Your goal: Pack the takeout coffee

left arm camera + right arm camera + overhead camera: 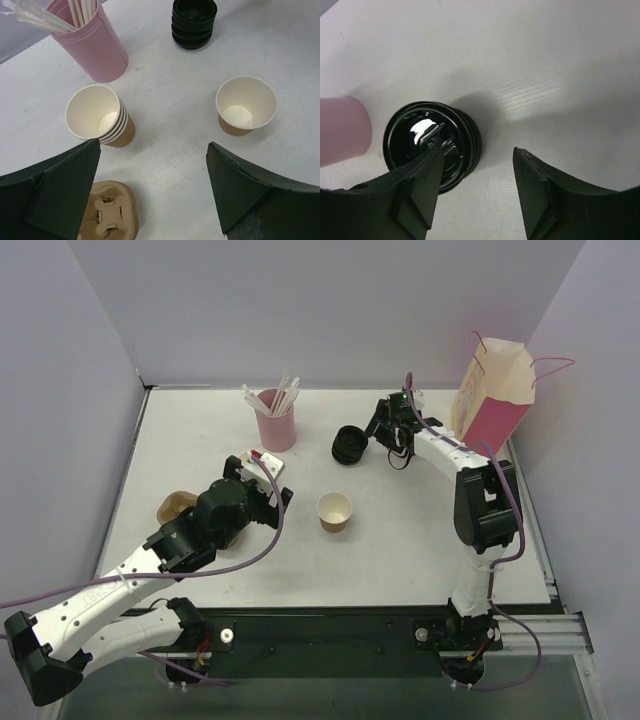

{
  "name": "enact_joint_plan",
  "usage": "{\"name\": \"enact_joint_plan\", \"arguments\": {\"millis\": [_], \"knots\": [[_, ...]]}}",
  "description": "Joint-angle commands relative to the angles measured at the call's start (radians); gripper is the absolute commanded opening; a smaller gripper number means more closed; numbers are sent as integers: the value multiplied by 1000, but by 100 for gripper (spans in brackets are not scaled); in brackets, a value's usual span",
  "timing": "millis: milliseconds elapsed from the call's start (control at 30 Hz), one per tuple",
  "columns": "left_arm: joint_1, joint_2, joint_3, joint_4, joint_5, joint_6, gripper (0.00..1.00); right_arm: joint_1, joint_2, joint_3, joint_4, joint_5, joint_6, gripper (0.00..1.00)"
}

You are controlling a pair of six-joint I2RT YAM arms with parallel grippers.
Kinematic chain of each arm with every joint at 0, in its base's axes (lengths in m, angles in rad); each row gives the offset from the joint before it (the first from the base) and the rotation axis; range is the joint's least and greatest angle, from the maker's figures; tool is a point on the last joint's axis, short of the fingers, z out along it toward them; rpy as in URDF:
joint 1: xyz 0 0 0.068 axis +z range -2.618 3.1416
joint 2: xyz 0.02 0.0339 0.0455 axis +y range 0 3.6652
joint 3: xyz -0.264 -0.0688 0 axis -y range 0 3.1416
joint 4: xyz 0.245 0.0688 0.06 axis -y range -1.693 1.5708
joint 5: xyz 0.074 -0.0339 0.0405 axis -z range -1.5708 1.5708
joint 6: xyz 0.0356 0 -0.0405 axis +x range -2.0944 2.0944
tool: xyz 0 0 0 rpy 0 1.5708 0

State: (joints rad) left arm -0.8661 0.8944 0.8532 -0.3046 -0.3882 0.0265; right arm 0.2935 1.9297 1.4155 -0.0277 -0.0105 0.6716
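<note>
One brown kraft cup (335, 511) stands open-topped and empty mid-table; it also shows in the left wrist view (246, 106). A stack of black lids (349, 445) stands behind it, also in the right wrist view (415, 135). My right gripper (380, 435) (478, 151) is open and empty, its left finger over the stack's near rim and its right finger over bare table. My left gripper (258, 483) (154, 145) is open and empty above the table. The pink-and-cream paper bag (495, 395) stands upright at the far right.
A stack of nested kraft cups (97, 117) stands by my left finger. A brown pulp cup carrier (107, 212) lies under the left gripper. A pink cup of white straws (277, 420) (95, 47) stands at the back. Walls close off the left, back and right.
</note>
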Motion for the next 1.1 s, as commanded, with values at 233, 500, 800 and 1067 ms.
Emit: {"name": "enact_joint_plan", "arguments": {"millis": [233, 500, 800, 1067], "knots": [[27, 34, 59, 0, 26, 10, 97, 12, 71, 163, -78, -91, -58, 54], [29, 37, 50, 1, 17, 7, 97, 10, 90, 152, -90, -71, -98, 49], [29, 52, 56, -5, 23, 13, 97, 10, 132, 186, -106, -97, -95, 44], [29, 52, 55, -5, 25, 12, 97, 16, 140, 180, -97, -98, -96, 34]]}}
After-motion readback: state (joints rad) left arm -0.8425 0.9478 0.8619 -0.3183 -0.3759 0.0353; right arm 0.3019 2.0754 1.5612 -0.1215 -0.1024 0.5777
